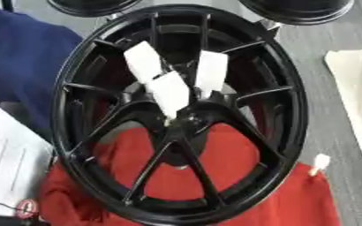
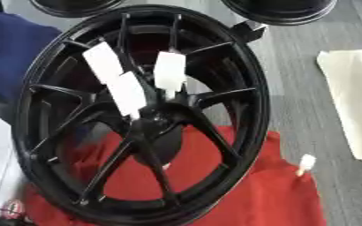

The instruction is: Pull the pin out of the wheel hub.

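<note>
A black multi-spoke wheel [image 1: 291, 88] stands tilted on a red cloth [image 1: 292, 201] and fills the middle of both views. Three white flat-headed pins stick out near its hub: one at the upper left [image 1: 144, 62], one at the upper right [image 1: 212, 68], and one lower in the middle [image 1: 171, 92], whose thin end meets the hub centre. Another small white pin [image 1: 320, 163] lies loose on the red cloth, right of the rim. Neither of my hands shows in either view.
A blue cloth [image 1: 22, 57] lies left of the wheel, with white paper [image 1: 6, 163] below it. A white sheet [image 1: 358, 84] lies on the grey floor at the right. Parts of two more black wheels [image 1: 300, 9] [image 1: 91, 5] show at the top edge.
</note>
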Tool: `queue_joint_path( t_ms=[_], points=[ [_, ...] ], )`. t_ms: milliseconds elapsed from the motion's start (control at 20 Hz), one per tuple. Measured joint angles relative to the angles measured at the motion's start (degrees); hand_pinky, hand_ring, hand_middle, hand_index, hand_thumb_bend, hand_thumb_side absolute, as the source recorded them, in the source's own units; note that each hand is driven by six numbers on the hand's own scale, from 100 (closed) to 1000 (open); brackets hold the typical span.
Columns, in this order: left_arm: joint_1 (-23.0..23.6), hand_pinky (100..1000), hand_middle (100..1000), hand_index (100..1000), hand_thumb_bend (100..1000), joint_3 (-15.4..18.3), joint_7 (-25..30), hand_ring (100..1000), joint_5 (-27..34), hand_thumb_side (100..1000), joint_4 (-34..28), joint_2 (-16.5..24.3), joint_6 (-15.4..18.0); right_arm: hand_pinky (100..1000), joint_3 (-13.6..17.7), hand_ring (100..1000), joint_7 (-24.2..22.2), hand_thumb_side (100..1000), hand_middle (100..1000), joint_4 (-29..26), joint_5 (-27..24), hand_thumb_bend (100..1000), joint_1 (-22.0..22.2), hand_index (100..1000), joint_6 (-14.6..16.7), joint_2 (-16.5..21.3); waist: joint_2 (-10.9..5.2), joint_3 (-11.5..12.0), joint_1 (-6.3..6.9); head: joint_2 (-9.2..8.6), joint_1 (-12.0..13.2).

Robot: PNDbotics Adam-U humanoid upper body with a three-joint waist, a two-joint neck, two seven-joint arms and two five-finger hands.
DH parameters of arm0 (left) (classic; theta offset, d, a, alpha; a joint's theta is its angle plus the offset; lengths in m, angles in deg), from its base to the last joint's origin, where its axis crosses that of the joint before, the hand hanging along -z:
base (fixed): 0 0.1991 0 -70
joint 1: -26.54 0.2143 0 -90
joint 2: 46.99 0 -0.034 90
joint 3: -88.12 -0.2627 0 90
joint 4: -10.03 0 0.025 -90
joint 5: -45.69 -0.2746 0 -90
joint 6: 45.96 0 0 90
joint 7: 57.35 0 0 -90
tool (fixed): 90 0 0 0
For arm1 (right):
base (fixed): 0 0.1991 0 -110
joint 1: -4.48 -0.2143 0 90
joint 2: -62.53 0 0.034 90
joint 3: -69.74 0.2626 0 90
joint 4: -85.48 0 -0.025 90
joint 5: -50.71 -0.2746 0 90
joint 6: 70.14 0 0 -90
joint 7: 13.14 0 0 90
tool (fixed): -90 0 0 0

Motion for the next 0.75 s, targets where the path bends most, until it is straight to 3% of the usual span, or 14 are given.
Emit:
queue_joint_path(
  t_ms=[250,500,750],
  points=[
    [-0.3,805,659,711,225,0.0,0.0,809,0.0,664,0.0,0.0,0.0,819,-0.4,916,10.1,560,768,-4.2,-8.8,100,-2.1,782,0.8,-0.8,0.00,0.3,0.01,0.01,-0.2],
    [-0.7,804,659,710,223,-0.2,0.2,809,0.1,662,0.0,0.0,0.1,789,-4.5,874,18.3,634,735,-12.6,-20.6,100,-6.2,739,5.5,-2.3,-0.01,1.0,0.01,0.01,-1.0],
    [-1.3,804,660,711,224,-0.5,0.6,809,0.2,660,0.0,0.0,0.1,785,-8.3,857,20.4,612,731,-18.3,-27.9,100,-11.8,725,7.4,-6.8,-0.10,1.6,0.02,0.02,-1.3]
  ],
)
